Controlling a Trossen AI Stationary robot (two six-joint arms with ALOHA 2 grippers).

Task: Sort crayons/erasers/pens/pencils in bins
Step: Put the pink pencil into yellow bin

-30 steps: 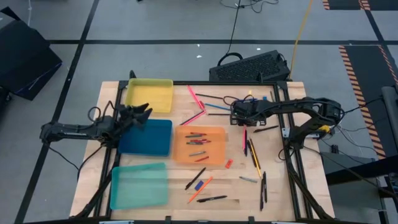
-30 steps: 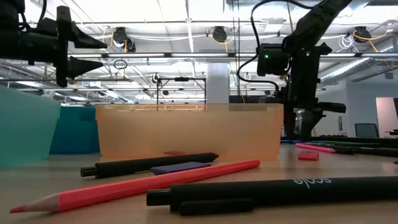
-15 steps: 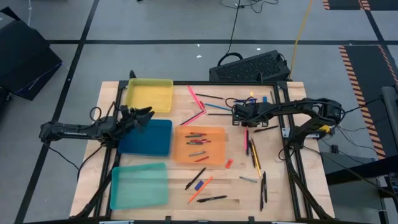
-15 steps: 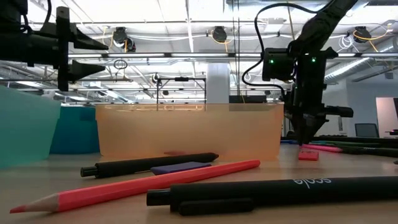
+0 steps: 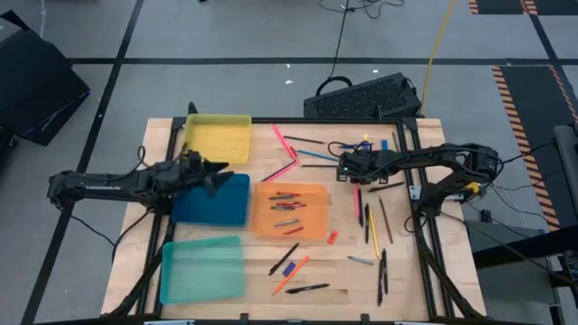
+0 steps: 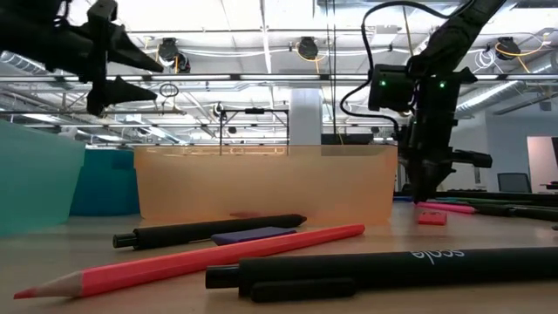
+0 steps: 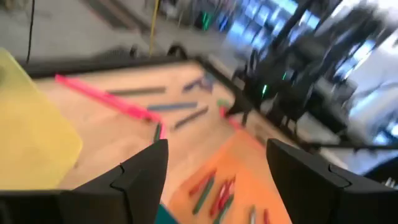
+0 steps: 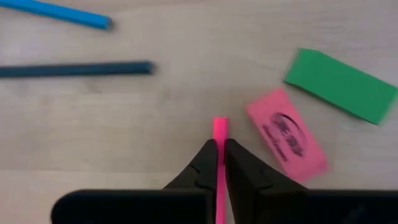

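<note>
Right hand [image 8: 217,155] clamped on pink pencil [image 8: 220,127], low at bench [image 5: 397,280] beside pink eraser [image 8: 286,135] | left hand [image 5: 219,169] spread, seemingly empty, over blue bin [image 5: 213,203]

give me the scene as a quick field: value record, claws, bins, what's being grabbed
right claw: down at the table, shut on pink pencil
beside it: pink eraser, green eraser
left claw: open, empty, raised over dark blue bin
orange bin: holds several crayons
yellow bin: looks empty
teal bin: looks empty
loose on table: pens and pencils, mostly right and front
</note>
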